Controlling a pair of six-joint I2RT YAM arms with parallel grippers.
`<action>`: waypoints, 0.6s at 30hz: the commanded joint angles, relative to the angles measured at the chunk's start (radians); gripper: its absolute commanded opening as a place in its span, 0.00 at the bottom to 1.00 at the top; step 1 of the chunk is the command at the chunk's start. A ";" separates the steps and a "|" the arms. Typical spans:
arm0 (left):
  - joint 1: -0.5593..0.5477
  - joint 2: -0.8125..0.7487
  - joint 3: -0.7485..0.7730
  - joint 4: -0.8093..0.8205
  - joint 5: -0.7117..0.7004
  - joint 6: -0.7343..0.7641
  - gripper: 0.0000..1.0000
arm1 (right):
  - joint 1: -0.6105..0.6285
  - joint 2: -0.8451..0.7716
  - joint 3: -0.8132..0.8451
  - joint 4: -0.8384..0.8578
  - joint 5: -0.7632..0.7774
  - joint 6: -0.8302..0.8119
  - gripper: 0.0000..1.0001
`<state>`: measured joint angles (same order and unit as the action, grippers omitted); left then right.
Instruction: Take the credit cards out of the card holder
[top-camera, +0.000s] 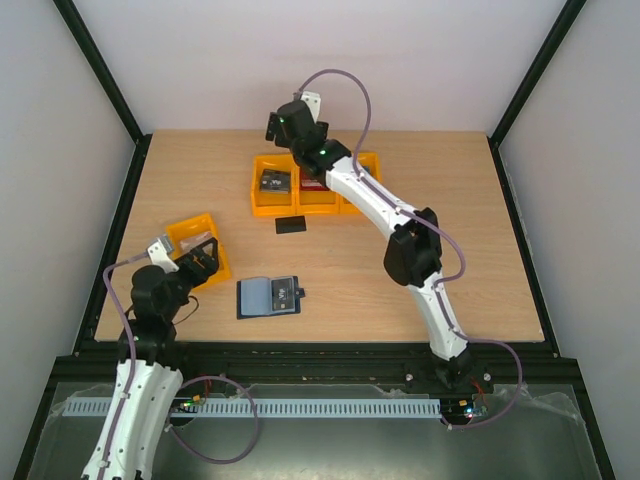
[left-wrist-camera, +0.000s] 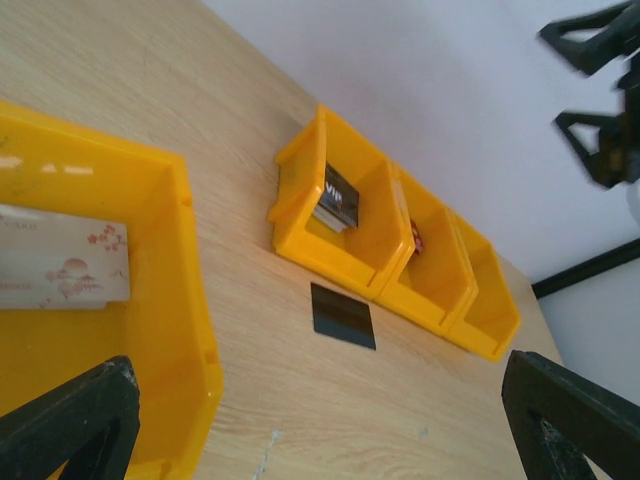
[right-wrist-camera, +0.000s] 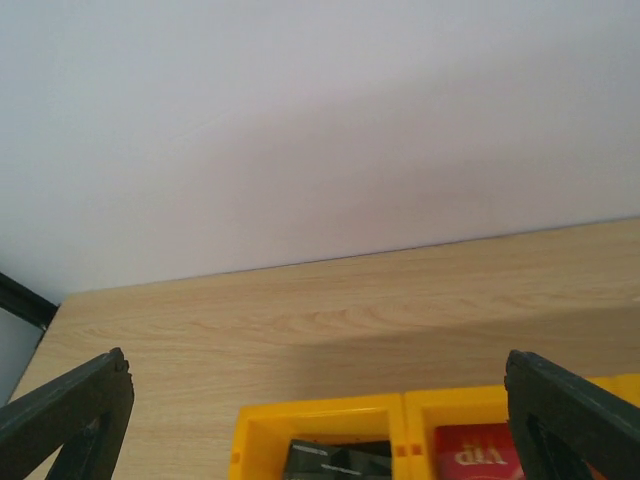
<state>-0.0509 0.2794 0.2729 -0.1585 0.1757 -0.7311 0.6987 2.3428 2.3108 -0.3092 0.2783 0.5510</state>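
**A:** Where is the card holder (top-camera: 268, 297) lying?

**B:** It is lying open on the table (top-camera: 450, 260) near the front edge, just ahead of the left arm and right beside the single bin. I can tell from above that one of its pale sleeves is holding a dark card.

**A:** How many cards are you counting?

**B:** I am counting five. A white card (left-wrist-camera: 62, 268) with red marks is sitting in the single bin (left-wrist-camera: 190, 300). A black card (left-wrist-camera: 342, 315) is lying flat on the wood just in front of the row of three bins (left-wrist-camera: 300, 235). A dark card (left-wrist-camera: 336, 200) is leaning in that row's end compartment, and a red card (right-wrist-camera: 478, 455) is in the middle one. Another dark card is in the holder. That is making four bins and one holder.

**A:** What are the pincers doing?

**B:** The left gripper (left-wrist-camera: 315, 390) is gaping wide by the single bin and gripping nothing. The right gripper (right-wrist-camera: 315, 380) is hovering over the row, equally wide and empty.

**A:** How is a card going to handle?

**B:** I am judging it light, stiff, thin and slick. The best hold is probably across a short edge poking out of a sleeve, while the other pincer is pinning the floppy holder by its cover.
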 joint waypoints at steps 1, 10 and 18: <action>-0.005 0.053 0.007 0.008 0.098 0.002 0.99 | 0.014 -0.123 0.019 -0.166 0.022 -0.176 0.99; -0.156 0.231 0.027 -0.083 0.154 -0.010 0.99 | 0.179 -0.381 -0.451 -0.300 -0.221 -0.156 0.96; -0.310 0.397 -0.002 -0.095 0.091 -0.069 0.99 | 0.274 -0.511 -0.977 -0.179 -0.387 0.007 0.86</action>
<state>-0.3096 0.6140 0.2756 -0.2279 0.2935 -0.7578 0.9737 1.8736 1.4937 -0.5106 -0.0315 0.4770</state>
